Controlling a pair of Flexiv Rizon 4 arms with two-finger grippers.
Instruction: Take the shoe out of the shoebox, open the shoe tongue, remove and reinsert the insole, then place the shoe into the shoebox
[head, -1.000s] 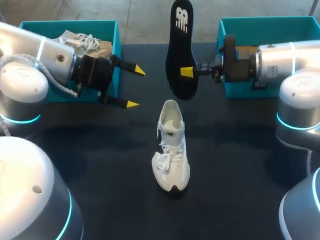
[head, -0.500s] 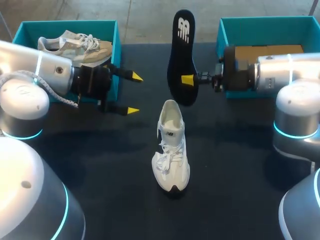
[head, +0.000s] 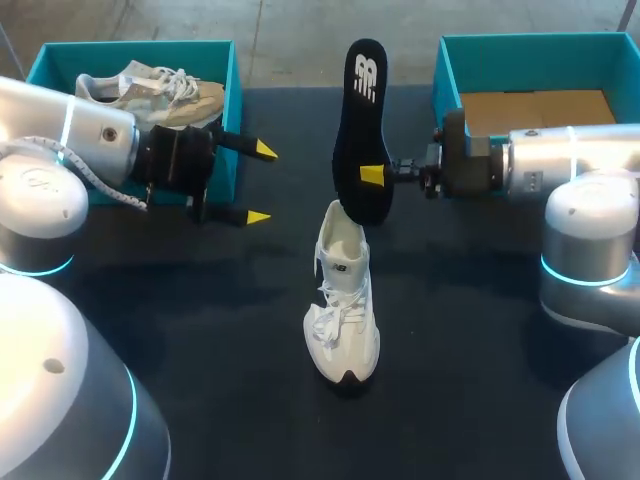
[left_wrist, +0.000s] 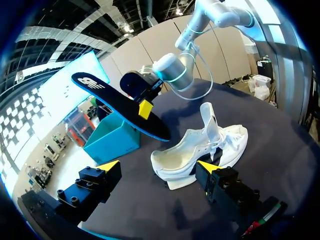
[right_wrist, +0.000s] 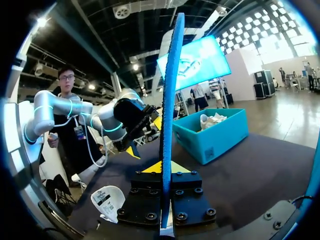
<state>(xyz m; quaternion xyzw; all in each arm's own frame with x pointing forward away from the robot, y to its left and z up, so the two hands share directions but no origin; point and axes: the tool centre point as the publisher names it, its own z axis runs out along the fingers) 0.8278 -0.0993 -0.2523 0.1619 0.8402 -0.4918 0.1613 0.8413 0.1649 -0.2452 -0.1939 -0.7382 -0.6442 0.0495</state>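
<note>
A white shoe (head: 341, 305) stands on the black table, toe toward the front. Just above its heel opening hangs a black insole (head: 361, 110), upright, its lower end at the heel collar. My right gripper (head: 373, 175) is shut on the insole's lower part. From the right wrist, the insole (right_wrist: 169, 110) shows edge-on between the right gripper's (right_wrist: 163, 168) pads, with the shoe (right_wrist: 108, 199) below. My left gripper (head: 261, 183) stands open to the left of the shoe, holding nothing. Ahead of the open left gripper (left_wrist: 157, 166) lie the shoe (left_wrist: 202, 150) and the insole (left_wrist: 117, 104).
A teal shoebox (head: 236, 105) at the back left holds a beige shoe (head: 155, 88). A second teal shoebox (head: 444, 75) at the back right shows a bare cardboard floor, behind my right arm. Open black tabletop lies in front of the white shoe.
My right gripper has lowered the insole until its lower end reaches the shoe's heel opening. The left gripper has drawn back slightly to the left, still open.
</note>
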